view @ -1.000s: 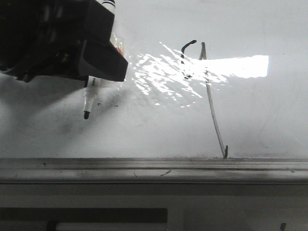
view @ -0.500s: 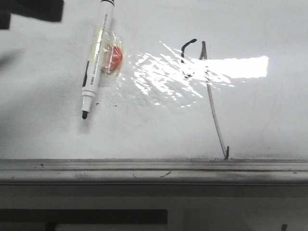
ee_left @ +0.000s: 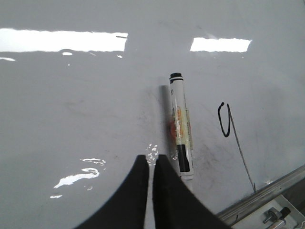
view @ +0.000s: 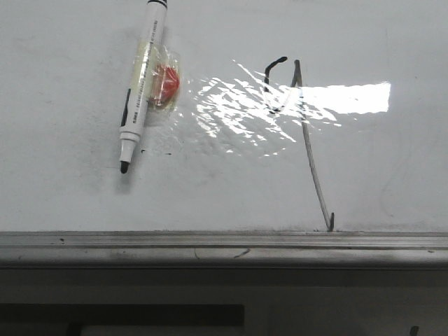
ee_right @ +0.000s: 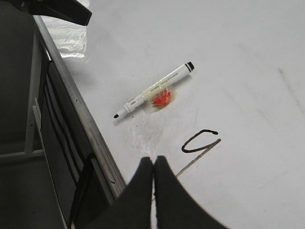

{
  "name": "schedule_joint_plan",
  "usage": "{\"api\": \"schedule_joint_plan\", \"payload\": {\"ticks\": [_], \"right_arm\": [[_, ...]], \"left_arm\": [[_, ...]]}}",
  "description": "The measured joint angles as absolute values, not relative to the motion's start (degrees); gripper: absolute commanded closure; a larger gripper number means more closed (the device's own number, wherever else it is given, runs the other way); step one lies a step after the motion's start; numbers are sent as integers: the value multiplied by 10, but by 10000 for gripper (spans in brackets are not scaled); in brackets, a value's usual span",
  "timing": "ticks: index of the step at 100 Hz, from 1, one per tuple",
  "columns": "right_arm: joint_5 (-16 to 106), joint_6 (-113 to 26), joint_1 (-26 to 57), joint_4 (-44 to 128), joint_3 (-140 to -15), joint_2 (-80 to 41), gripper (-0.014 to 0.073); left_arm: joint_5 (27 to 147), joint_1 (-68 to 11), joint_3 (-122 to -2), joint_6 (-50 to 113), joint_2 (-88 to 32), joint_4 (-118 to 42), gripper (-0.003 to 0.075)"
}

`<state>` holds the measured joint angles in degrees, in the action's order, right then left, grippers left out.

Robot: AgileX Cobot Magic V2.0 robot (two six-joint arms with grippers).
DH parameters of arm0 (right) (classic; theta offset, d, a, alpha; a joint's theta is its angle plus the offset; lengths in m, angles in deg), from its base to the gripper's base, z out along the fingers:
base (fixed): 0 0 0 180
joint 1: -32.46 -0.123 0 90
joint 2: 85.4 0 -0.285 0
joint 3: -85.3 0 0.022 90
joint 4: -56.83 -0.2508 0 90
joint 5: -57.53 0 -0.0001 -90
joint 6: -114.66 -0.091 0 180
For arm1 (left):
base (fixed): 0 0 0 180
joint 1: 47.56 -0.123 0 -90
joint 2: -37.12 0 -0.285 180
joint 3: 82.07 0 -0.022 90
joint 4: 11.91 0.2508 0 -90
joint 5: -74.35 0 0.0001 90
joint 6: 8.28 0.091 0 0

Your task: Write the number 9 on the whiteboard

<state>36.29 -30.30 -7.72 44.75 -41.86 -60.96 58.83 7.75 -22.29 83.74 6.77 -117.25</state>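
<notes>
The whiteboard [view: 70, 203] fills the front view. The number 9 [view: 266, 77] is drawn on it: a dark curl and a long faint downstroke reaching the rim. It also shows in the left wrist view [ee_left: 218, 119] and the right wrist view [ee_right: 209, 131]. A white marker [view: 140, 91] with a red blob [view: 166, 82] taped to it lies on the board left of the 9. My left gripper [ee_left: 151, 160] is shut and empty, its tips well away from the marker [ee_left: 180, 138]. My right gripper [ee_right: 153, 161] is shut and empty, held away from the board. Neither gripper shows in the front view.
A grey metal rim [view: 210, 245] runs along the board's lower edge, with dark frame parts below it [ee_right: 52, 143]. Bright glare [view: 343, 98] lies across the board by the 9. A dark arm part [ee_right: 57, 9] shows at the right wrist view's corner.
The dark left gripper that covered the marker's upper part a second ago has drawn away out of the front view. The marker stays on the board where it was.
</notes>
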Motion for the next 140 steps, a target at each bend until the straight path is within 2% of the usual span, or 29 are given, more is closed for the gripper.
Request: {"api": "schedule_joint_plan", "payload": {"ticks": [48,64,72,79,97,106,123,140], "right_arm": [[367,-303,-77,450,-414,-610,655],[367,-303,-77,450,-414,-610,655],[368,-303,-77,450,-414,-610,655],[368,-303,-77,450,-414,-610,655],[368,-303,-77,450,-414,-610,655],[368,-303,-77,450,-414,-610,655],[368,-303,-77,450,-414,-610,655],[368,-303,-77,450,-414,-610,655]], "left_arm": [[586,77,-194,839,70,-1173,741],[555,54,-175,841,88,-1116,741],[556,14,-159,810,112,-1045,741],[568,-35,-142,722,136,-931,741],[666,-187,-98,312,193,-435,741],[729,-269,-81,125,212,-270,741],[786,-396,-48,1,251,-163,741],[858,-446,-48,-14,295,-151,741]]}}
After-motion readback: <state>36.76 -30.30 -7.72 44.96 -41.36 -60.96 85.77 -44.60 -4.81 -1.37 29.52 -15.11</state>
